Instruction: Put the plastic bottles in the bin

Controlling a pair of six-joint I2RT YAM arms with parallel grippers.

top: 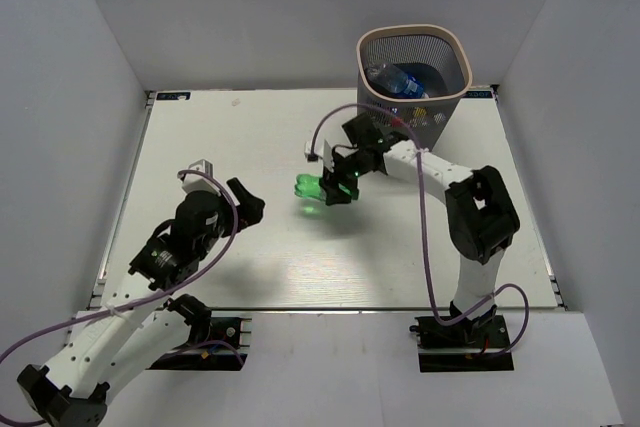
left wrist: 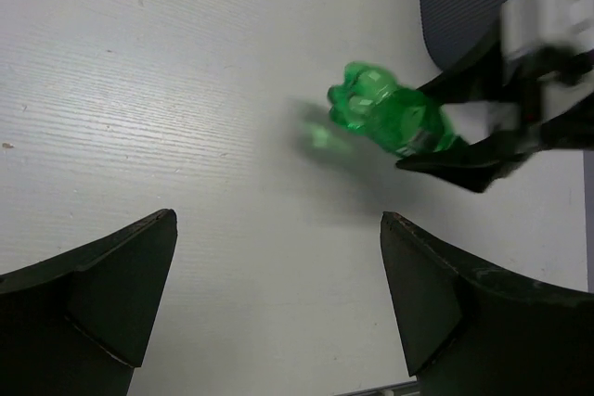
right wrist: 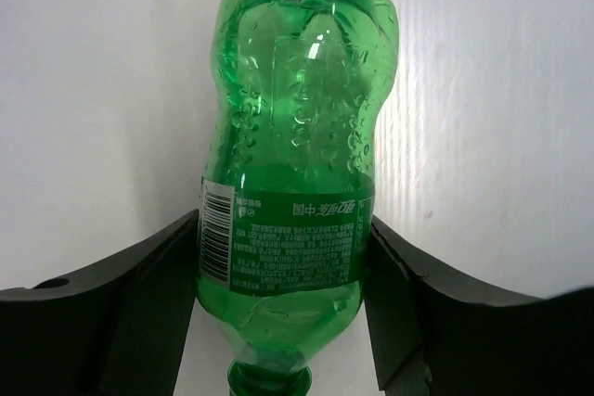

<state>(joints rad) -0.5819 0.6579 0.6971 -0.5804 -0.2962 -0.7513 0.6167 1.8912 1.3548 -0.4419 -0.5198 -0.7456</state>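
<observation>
White counter (top: 230, 137) seen from above, with two robot arms. The right gripper (top: 335, 189) has its fingers (right wrist: 139, 294) pressed against both sides of a green bottle (top: 308, 188) at its label, near the middle of the counter, base pointing away from the wrist. The left gripper (top: 248, 199) sits to the left, fingers spread wide and holding nothing. In the far right corner the mesh bin (top: 445, 112) holds a clear blue-labelled bottle (top: 395, 79).

1 high overhead view facing down, 2 close wrist views, all sharing green bottle (top: 312, 190)
</observation>
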